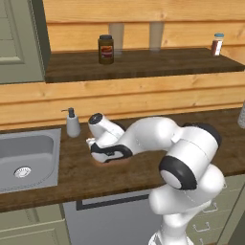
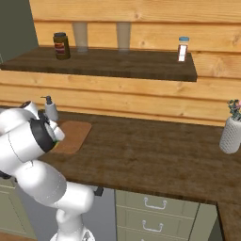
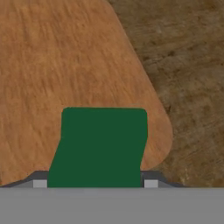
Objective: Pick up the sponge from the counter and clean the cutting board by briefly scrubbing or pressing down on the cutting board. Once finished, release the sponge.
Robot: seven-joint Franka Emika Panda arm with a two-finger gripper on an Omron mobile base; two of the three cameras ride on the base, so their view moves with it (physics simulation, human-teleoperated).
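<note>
In the hand view the green-topped sponge [image 3: 103, 144] sits between my gripper's [image 3: 95, 183] two finger tips, which are shut on its sides. Beneath it lies the light-brown cutting board [image 3: 57, 57], and the sponge is near the board's rounded corner. I cannot tell whether the sponge touches the board. Dark wood-grain counter [image 3: 188, 65] shows beyond that corner. From the left base view my hand is bent low over the cutting board [image 1: 112, 162], most of which is covered by the arm. The right base view shows the cutting board [image 2: 73, 136] just right of my arm.
A soap dispenser [image 1: 72, 123] stands behind the board, with the steel sink [image 1: 24, 160] to its left. A jar [image 1: 105, 49] and a small bottle [image 2: 182, 49] stand on the upper shelf. A white vase [image 2: 231, 132] stands far right on the counter.
</note>
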